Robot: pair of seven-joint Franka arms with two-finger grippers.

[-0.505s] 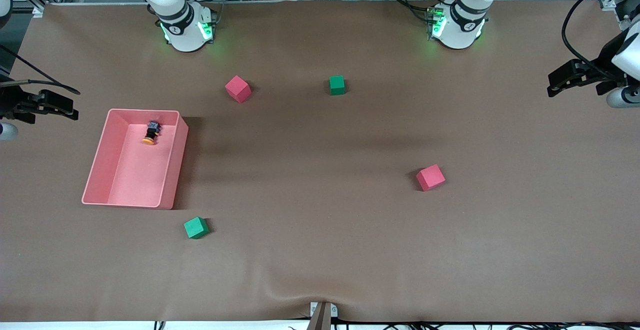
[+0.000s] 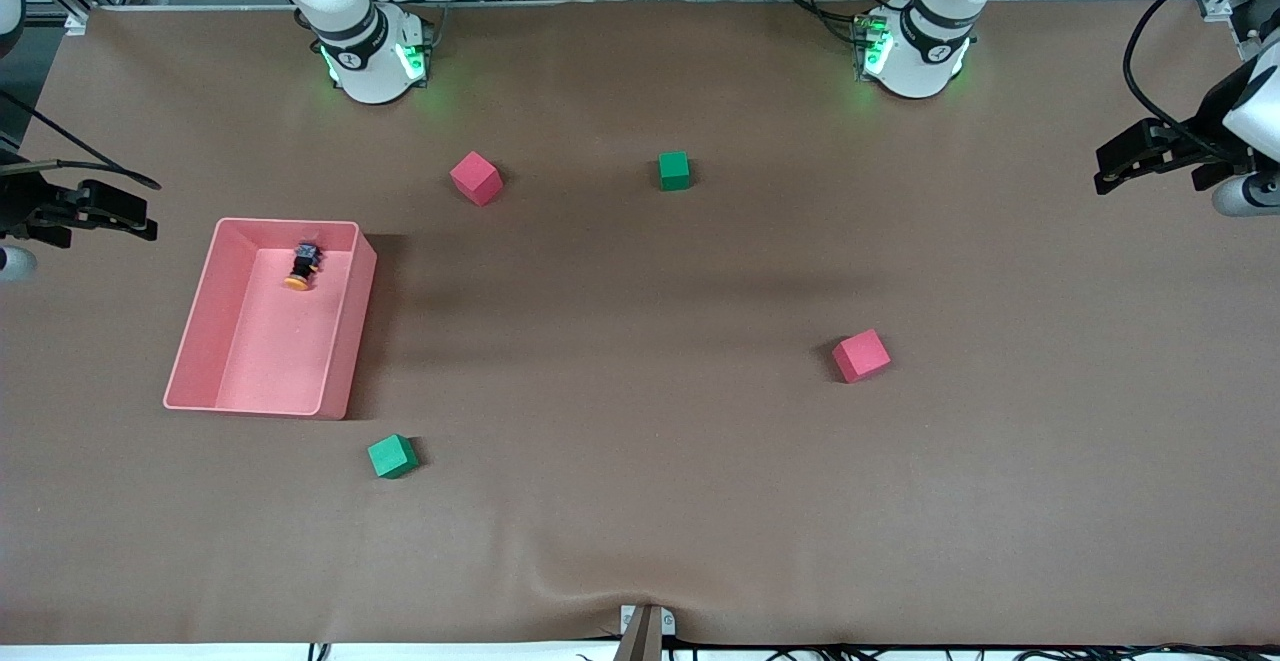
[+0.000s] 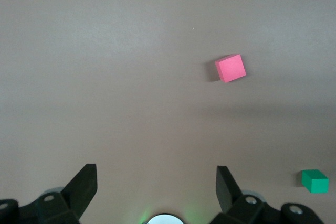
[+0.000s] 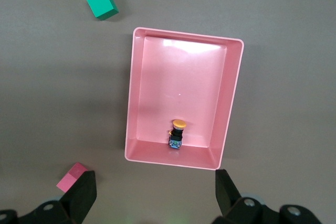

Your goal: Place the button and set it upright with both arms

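Both jaws apart, empty. Right gripper (image 4: 152, 195) up over tray (image 2: 340, 341) at right arm's end of desk (image 2: 640, 521); left gripper (image 3: 157, 192) over bare desk at left arm's end. Button (image 2: 302, 266) lies on its side in tray, w/ orange cap toward the front camera.

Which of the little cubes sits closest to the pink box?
The green cube near the pink box's front corner. The other green cube and both red cubes lie farther from the box.
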